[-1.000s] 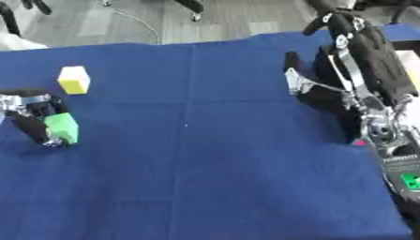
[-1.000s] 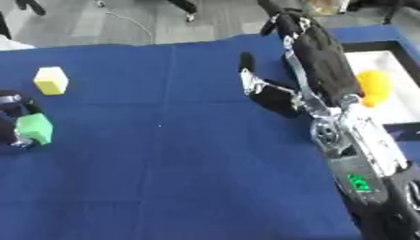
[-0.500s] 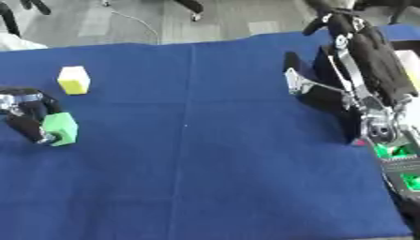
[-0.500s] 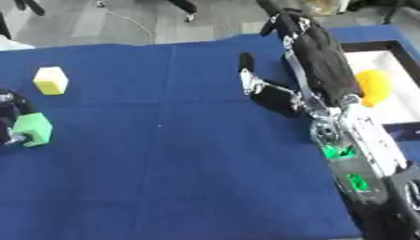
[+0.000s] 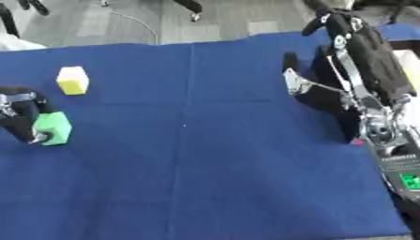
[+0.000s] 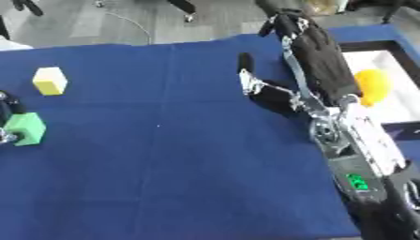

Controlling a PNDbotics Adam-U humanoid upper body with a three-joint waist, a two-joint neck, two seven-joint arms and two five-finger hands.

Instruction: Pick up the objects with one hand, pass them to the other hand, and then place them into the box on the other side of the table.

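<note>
The green block (image 5: 53,128) is grasped at the table's left edge by the left hand (image 5: 20,117) — its fingers curled round the block. The right hand (image 6: 308,61) is held upright at the right side, fingers straight and released — beside the box (image 6: 398,79). A yellow block (image 5: 72,80) lies nearby.

Left hand (image 6: 5,123) fingers pinch green block (image 6: 25,129).

Two blocks (image 5: 72,80) (image 5: 54,128), one box (image 6: 392,101)
</note>
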